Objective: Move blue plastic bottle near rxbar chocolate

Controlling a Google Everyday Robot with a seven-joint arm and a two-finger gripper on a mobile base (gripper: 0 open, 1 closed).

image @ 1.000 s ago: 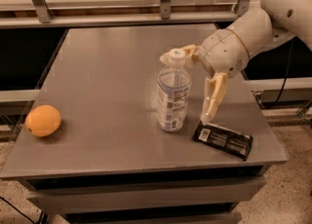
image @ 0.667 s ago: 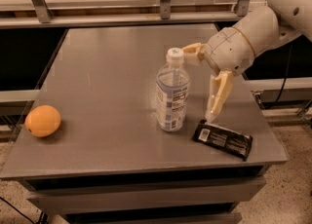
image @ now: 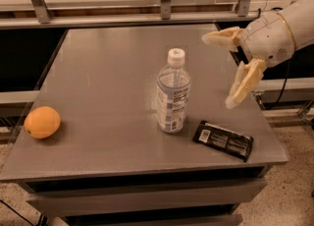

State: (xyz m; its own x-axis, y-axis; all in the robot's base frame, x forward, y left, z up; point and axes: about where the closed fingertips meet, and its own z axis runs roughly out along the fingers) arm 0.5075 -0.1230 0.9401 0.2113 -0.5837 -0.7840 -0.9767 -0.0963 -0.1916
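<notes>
Pulled back now, the gripper [image: 218,71] hangs off to the right of the blue plastic bottle [image: 173,95], fingers spread wide. The bottle stands upright mid-table [image: 113,58], with the rxbar chocolate [image: 223,140] just beside its base. An orange [image: 42,122] sits far left.

- The pincer [image: 218,71] has left the blue plastic bottle [image: 172,97] and drawn back up and to the right. It now hangs over the right edge of the counter [image: 98,72].
- Its upper finger, earlier at the bottle's cap, is now well apart from it.
- Its lower finger, earlier just beside the bottle's label, now hangs farther right, with the jaws spread wide.
</notes>
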